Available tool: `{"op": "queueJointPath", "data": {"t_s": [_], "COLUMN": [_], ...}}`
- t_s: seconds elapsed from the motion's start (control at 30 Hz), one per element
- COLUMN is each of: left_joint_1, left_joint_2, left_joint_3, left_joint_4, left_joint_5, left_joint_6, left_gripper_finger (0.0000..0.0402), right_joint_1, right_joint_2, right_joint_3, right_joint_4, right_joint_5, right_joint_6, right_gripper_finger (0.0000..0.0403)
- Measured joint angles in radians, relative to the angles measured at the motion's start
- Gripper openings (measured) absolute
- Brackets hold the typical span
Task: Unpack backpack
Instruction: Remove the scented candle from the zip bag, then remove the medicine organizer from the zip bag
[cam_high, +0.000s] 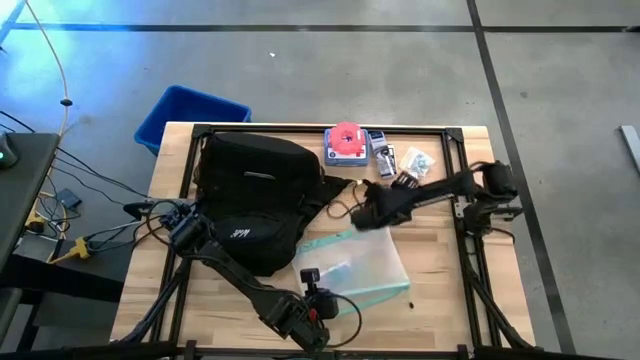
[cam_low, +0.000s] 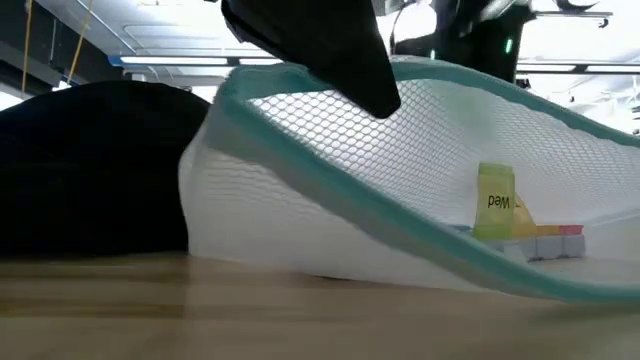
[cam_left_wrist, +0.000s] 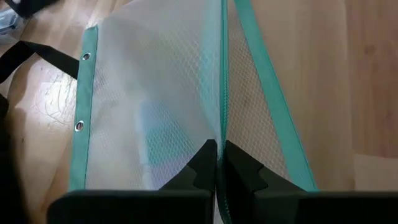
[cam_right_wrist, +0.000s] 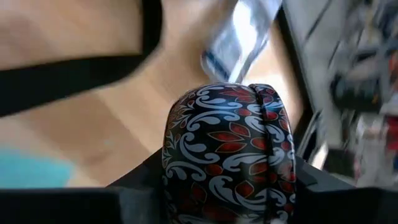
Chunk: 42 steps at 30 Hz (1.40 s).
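Pinched at its teal zip edge by the left tool (cam_left_wrist: 217, 163), a mesh pouch (cam_high: 362, 268) beside the backpack (cam_high: 255, 195) may tear or slip free, while the right tool (cam_high: 372, 208), clamping a patterned case (cam_right_wrist: 227, 143), could snag a strap (cam_high: 338, 190).

We note the black backpack (cam_high: 258, 200) slumped at the bench's (cam_high: 445, 290) 10 o'clock area, white logo up, straps trailing toward 3 o'clock.

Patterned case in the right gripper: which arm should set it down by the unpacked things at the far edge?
Right. Its gripper is shut on the patterned case near that pile; the left gripper pinches the mesh pouch.
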Motion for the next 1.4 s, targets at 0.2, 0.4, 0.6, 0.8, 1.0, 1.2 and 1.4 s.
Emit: {"op": "queueJointPath", "data": {"t_s": [0.2,0.4,0.6,0.8,1.0,1.2,1.4], "left_joint_1": [0.007,0.009,0.009,0.009,0.009,0.006,0.006], "left_joint_2": [0.000,0.000,0.000,0.000,0.000,0.000,0.000], "left_joint_3": [0.000,0.000,0.000,0.000,0.000,0.000,0.000], "left_joint_4": [0.002,0.004,0.006,0.006,0.005,0.003,0.010], "left_joint_5": [-0.002,-0.002,-0.002,-0.002,-0.001,-0.001,-0.043], "left_joint_6": [0.010,0.007,0.007,0.007,0.006,-0.002,-0.013], "left_gripper_finger": [0.0000,0.0000,0.0000,0.0000,0.0000,0.0000,0.0000], "right_joint_1": [-0.116,-0.179,-0.187,-0.151,0.027,0.405,0.780], "right_joint_2": [0.001,0.001,0.000,0.000,-0.002,-0.056,-0.037], "right_joint_3": [-0.115,-0.180,-0.183,-0.097,0.054,0.201,0.258], "right_joint_4": [0.102,0.204,0.203,0.081,-0.159,-0.216,0.340], "right_joint_5": [0.018,0.024,0.025,0.040,0.141,0.130,-0.024], "right_joint_6": [-0.018,-0.055,-0.103,-0.141,-0.078,0.101,-0.003], "right_gripper_finger": [0.0155,0.0259,0.0300,0.0303,0.0304,0.0300,0.0300]}}
